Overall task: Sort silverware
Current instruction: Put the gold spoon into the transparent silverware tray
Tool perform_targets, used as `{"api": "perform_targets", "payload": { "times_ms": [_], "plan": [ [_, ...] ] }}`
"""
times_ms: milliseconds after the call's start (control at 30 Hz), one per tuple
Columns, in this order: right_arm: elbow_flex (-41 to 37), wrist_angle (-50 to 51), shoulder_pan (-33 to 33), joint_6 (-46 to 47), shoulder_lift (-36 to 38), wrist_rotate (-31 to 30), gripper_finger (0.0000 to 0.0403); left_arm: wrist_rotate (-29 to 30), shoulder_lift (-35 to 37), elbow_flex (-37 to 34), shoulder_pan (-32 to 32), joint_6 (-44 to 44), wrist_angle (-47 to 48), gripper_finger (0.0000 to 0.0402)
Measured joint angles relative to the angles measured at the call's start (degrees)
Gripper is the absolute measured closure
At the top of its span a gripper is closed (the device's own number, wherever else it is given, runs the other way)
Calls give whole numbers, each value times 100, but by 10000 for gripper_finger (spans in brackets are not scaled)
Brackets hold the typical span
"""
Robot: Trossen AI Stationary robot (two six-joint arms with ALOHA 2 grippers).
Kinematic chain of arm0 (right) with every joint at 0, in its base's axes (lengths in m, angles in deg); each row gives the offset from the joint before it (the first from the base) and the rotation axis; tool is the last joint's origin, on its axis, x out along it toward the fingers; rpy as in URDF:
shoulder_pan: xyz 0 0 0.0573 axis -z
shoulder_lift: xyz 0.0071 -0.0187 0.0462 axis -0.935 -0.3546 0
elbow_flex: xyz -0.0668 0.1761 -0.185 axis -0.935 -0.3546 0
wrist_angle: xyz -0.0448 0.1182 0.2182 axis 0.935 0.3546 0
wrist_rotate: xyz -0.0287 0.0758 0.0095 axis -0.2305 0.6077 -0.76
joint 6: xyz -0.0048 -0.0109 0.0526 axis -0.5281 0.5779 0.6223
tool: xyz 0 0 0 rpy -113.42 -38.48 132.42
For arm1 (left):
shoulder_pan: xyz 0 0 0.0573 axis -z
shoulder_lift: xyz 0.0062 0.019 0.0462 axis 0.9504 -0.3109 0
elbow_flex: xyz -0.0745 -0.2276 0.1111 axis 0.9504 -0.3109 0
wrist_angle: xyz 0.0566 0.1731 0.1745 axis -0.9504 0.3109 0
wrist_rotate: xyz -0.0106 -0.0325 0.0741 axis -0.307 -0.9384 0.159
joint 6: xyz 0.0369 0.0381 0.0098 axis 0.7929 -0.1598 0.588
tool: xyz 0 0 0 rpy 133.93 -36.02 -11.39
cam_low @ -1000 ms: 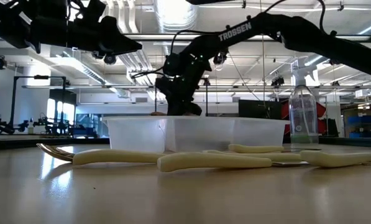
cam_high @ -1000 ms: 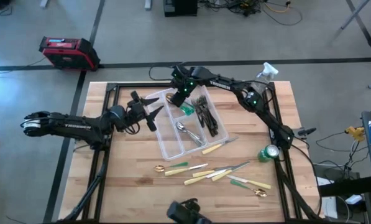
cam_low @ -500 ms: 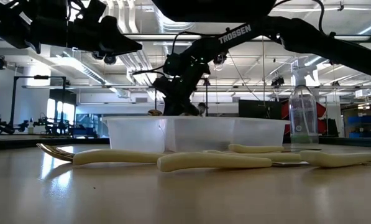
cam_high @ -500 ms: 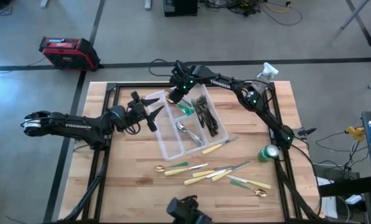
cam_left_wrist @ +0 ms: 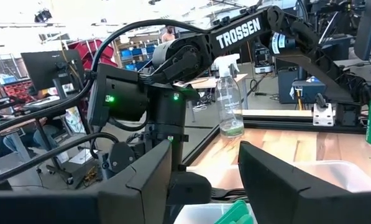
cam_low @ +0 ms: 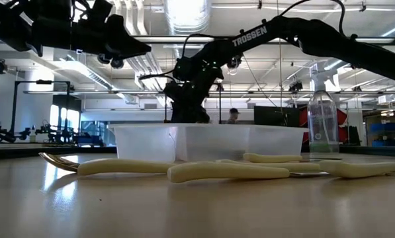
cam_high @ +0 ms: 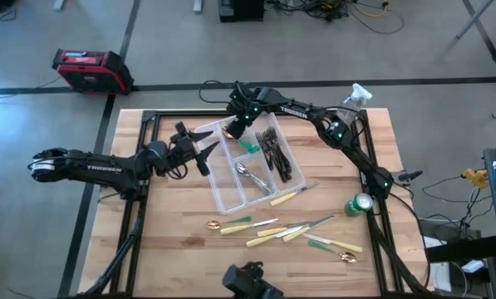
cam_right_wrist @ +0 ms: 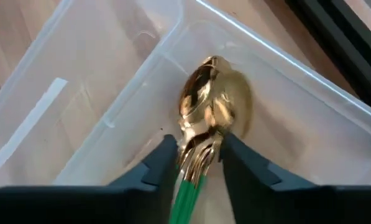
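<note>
Position the right gripper [cam_right_wrist: 198, 163] over the clear tray [cam_high: 231, 187], far corner. Its fingers flank the gold-bowled, green-handled spoon [cam_right_wrist: 207, 112]; it is being released. Part fully, then lift straight. Left gripper [cam_high: 199, 143] waits spread beside the tray.

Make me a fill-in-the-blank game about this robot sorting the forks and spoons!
1. The spoon between the right gripper's fingers has a gold bowl and a ____ handle.
2. The dark forks lie inside the clear ____.
3. The knives on the table have cream-yellow ____.
4. The can near the table's right edge is ____.

Missing words: green; tray; handles; green
</note>
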Motion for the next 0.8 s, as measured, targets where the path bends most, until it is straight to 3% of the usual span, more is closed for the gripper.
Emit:
{"api": "perform_targets", "payload": {
  "times_ms": [200, 400, 633, 800],
  "plan": [
    [19, 455, -140, -669, 399, -229, 227, 0, 169, 0, 119, -27, 272, 239],
    [29, 1683, -606, -1501, 1004, -1579, 226, -4, 326, 0, 160, -69, 743, 239],
    [-104, 2721, -1380, -1685, 1443, -1652, 235, -301, 265, 0, 488, -223, 1163, 243],
    [-751, 2380, -2083, -1725, 1789, -1648, 235, -75, 264, 0, 1031, -228, 1187, 244]
  ]
}}
